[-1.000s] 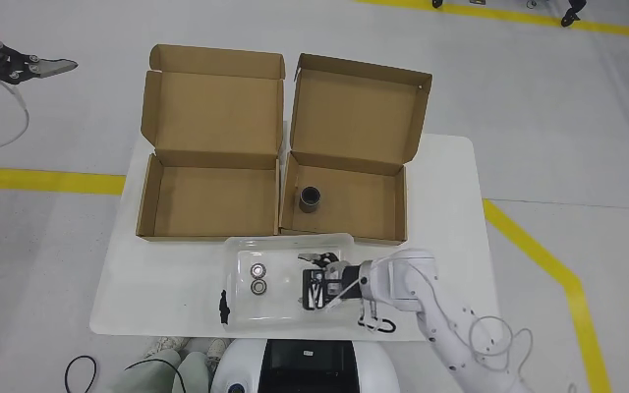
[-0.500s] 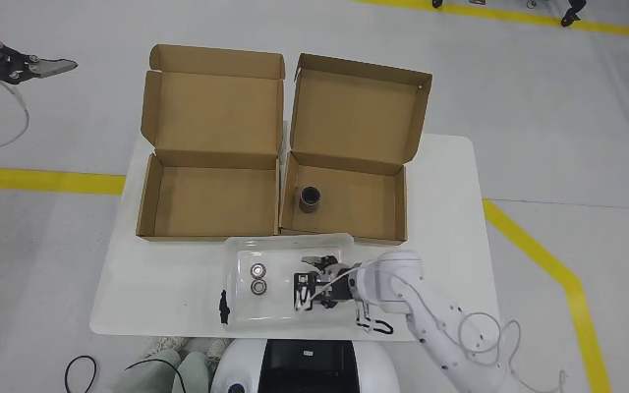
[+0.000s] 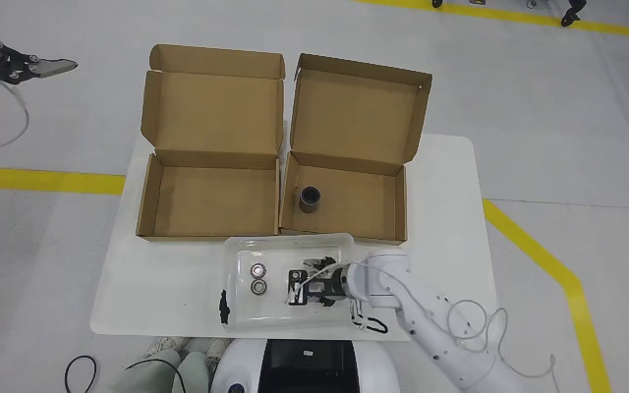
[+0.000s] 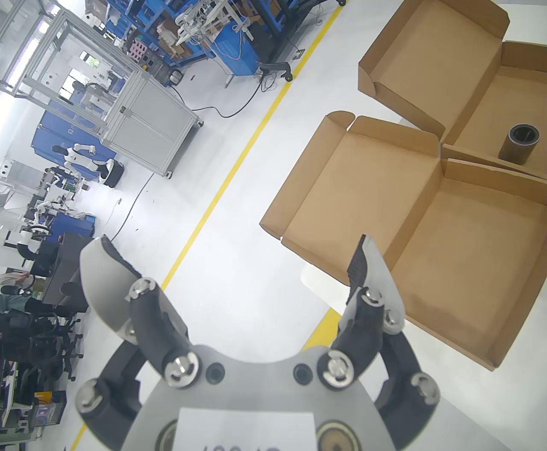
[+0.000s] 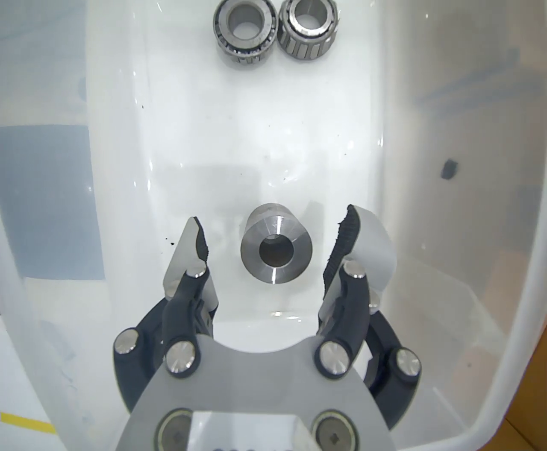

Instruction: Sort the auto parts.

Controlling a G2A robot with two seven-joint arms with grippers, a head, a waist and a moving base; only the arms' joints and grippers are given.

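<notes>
The jaws of the left gripper (image 4: 233,256) stand spread wide with nothing between them, out over the pale floor well to the left of the table (image 3: 442,196); its curved metal fingers (image 4: 100,273) carry ribbed black pads. On the white, round-cornered table, the left cardboard box (image 3: 208,201) lies open, its lid folded back and its brown floor bare. In front of it sits a clear plastic tub (image 3: 241,246) with glossy, rounded walls. At the tub's near-left corner is a small black piece (image 3: 224,308); whether it is inside or outside the wall cannot be told. Two roller bearings (image 5: 274,27), steel rings with ribbed cages, rest side by side and touching on the tub floor. Further right, a smooth steel sleeve (image 5: 275,252), a short cylinder with a round bore, lies between the spread jaws of the right gripper (image 3: 295,288), a gap on each side, neither pad touching it. Behind the tub, the right cardboard box (image 3: 364,201) is open too, and a dark hollow cylinder (image 3: 312,197) stands upright near its left wall.
</notes>
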